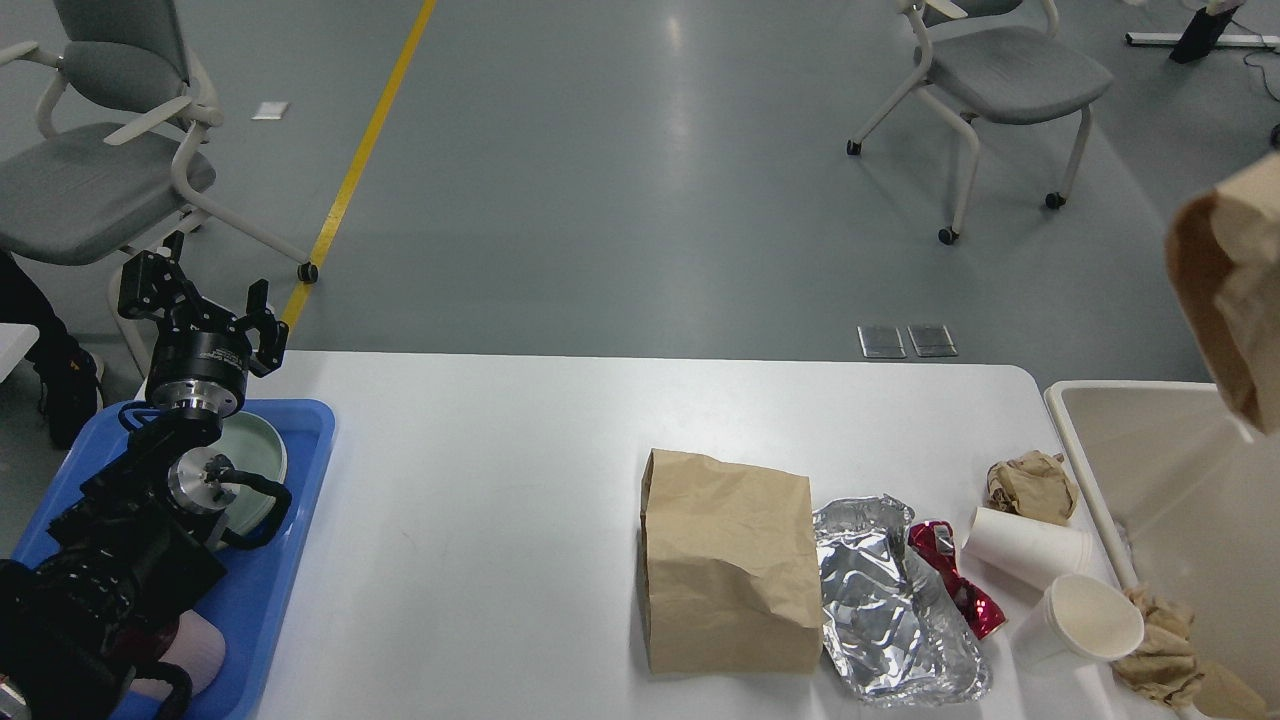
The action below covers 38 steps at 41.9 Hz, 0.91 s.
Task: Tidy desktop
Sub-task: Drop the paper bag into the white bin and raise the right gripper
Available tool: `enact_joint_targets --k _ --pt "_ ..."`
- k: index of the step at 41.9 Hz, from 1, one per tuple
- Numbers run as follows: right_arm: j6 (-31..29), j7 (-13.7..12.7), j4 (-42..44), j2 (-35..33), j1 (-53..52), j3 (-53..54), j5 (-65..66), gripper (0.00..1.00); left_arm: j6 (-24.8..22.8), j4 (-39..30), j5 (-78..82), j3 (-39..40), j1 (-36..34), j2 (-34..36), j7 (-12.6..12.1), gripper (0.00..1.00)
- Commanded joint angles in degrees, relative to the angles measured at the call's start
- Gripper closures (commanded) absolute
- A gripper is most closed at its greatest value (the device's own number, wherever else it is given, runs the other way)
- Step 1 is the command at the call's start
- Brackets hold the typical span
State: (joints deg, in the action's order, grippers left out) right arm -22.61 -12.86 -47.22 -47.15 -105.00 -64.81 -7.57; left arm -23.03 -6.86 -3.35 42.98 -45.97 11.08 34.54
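Observation:
The white desktop (500,500) fills the lower view. On its right part lie a flat brown paper bag (730,560), crumpled silver foil (880,600), a red shiny wrapper (950,580), two white paper cups (1025,548) (1085,620), one on its side and one upright, and a crumpled brown paper ball (1030,485). My left gripper (205,300) is open and empty above the far end of the blue tray (300,520). Another brown paper bag (1230,300) hangs in the air above the beige bin (1080,450) at the right edge. What holds it is out of view.
The tray holds a pale green dish (255,450) and a pinkish cup (195,650), partly hidden by my left arm. Crumpled brown paper (1160,650) lies at the bin's near corner. Grey chairs (90,180) (1010,70) stand on the floor beyond the table.

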Motion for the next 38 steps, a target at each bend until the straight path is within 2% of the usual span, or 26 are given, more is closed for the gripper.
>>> enact_joint_targets --k 1,5,6,8,11,12,18,27,31,38 --pt "4.0 0.1 0.5 -2.1 11.7 1.2 0.0 1.0 0.0 0.0 0.0 0.0 0.0 0.0 0.0 0.03" --pt "8.2 0.1 1.5 -2.0 18.6 2.1 -0.2 1.0 0.0 0.0 0.0 0.0 0.0 0.0 0.0 0.03" --pt "9.8 0.1 2.1 -1.7 20.6 2.6 -0.2 0.95 0.0 0.0 0.0 0.0 0.0 0.0 0.0 0.03" --pt "12.8 0.1 3.1 -1.3 24.4 4.2 -0.3 0.67 0.0 0.0 0.0 0.0 0.0 0.0 0.0 0.03" --pt "16.9 0.2 5.4 -1.0 29.6 7.1 -0.3 0.08 0.0 0.0 0.0 0.0 0.0 0.0 0.0 0.03" --pt "17.9 0.2 6.4 -0.8 31.2 8.0 -0.3 0.0 0.0 0.0 0.0 0.0 0.0 0.0 0.0 0.03" --pt "18.4 0.2 12.0 2.2 37.3 10.9 -0.3 0.0 0.0 0.0 0.0 0.0 0.0 0.0 0.0 0.03" --pt "16.5 0.2 12.5 6.7 36.0 10.4 -0.2 0.0 0.0 0.0 0.0 0.0 0.0 0.0 0.0 0.03" --pt "13.7 0.2 12.3 10.1 30.2 9.7 0.1 0.0 0.0 0.0 0.0 0.0 0.0 0.0 0.0 0.03" --pt "3.7 0.2 11.8 20.3 18.2 4.4 2.0 0.0 0.0 0.0 0.0 0.0 0.0 0.0 0.0 0.03"
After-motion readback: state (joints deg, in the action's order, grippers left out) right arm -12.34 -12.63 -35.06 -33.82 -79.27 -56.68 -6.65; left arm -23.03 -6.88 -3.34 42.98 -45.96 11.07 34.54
